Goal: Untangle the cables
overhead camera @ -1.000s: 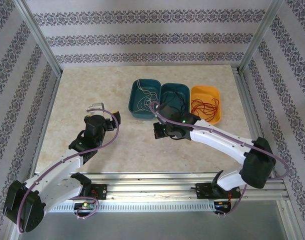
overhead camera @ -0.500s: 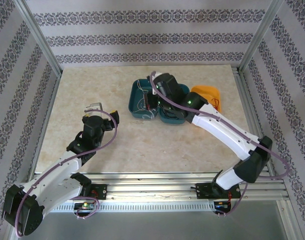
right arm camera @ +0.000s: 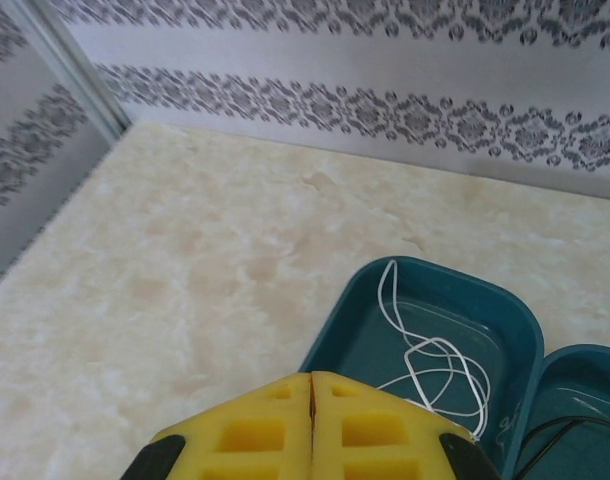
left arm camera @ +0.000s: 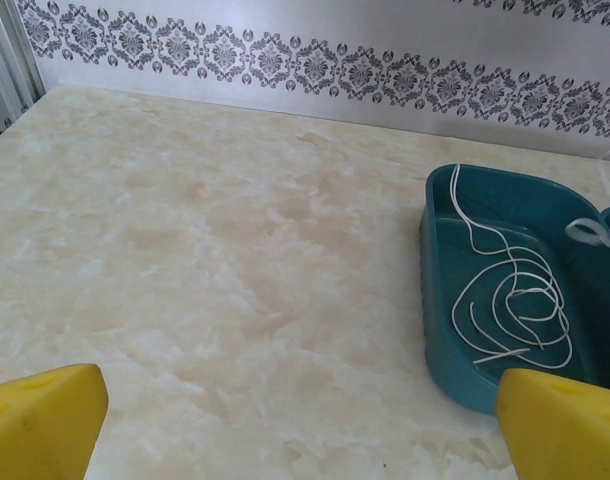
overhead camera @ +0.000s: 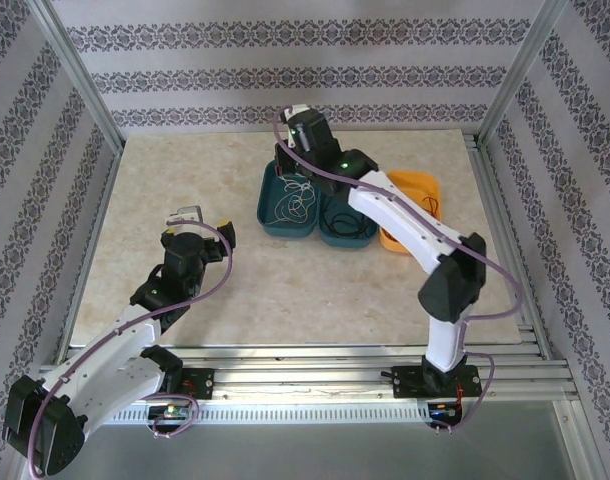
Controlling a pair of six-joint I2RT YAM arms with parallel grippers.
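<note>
A white cable (overhead camera: 297, 198) lies coiled in the left teal tray (overhead camera: 270, 215); it shows as white cable (left arm camera: 515, 310) and white cable (right arm camera: 437, 362) in the wrist views. Thin black cable (right arm camera: 560, 425) lies in the middle teal tray (overhead camera: 357, 238). A bit of red cable (overhead camera: 432, 206) shows in the orange tray (overhead camera: 417, 186). My right gripper (overhead camera: 293, 116) (right arm camera: 312, 415) is raised beyond the far end of the left tray, shut, with nothing seen between its yellow fingers. My left gripper (overhead camera: 207, 218) (left arm camera: 303, 430) stands wide open over bare table, left of the trays.
The three trays sit side by side at the table's back middle. The right arm (overhead camera: 405, 225) reaches over the middle and orange trays and hides part of them. The patterned back wall (overhead camera: 305, 80) is close behind the right gripper. Bare marble table (overhead camera: 165, 170) spreads left.
The right arm has swung up and away from the trays' near side, over them, to their far end by the back wall. The left arm has barely moved.
</note>
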